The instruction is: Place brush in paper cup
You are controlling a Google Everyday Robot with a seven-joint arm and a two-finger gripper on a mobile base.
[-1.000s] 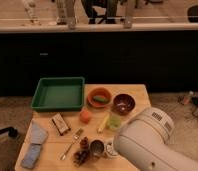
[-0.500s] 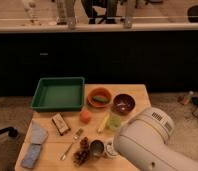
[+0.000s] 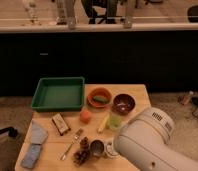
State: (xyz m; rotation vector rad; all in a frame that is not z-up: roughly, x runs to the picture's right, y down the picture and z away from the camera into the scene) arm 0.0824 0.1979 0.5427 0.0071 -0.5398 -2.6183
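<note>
**Arm housing fills lower right; gripper out of sight**

The robot's white arm housing [image 3: 152, 142] takes up the lower right of the frame and covers the near right corner of the wooden table [image 3: 139, 92]. The gripper is not in view, so its state cannot be told.

At mid-table, just left of the yellow-green translucent cup [image 3: 115, 120], lies a pale slender item that may be the brush [image 3: 103, 123], tilted. The white paper cup [image 3: 111, 148] shows only as a rim at the edge of the arm housing, lower centre, just beside the shiny metal cup [image 3: 97, 148].

A green tray [image 3: 58, 93] sits upper left on the table. To its right stand an orange bowl [image 3: 99, 97] and a dark bowl [image 3: 124, 103]. Lower down are an orange ball [image 3: 85, 116], a silver fork [image 3: 72, 144] and a blue cloth [image 3: 34, 145] at the lower left.
</note>
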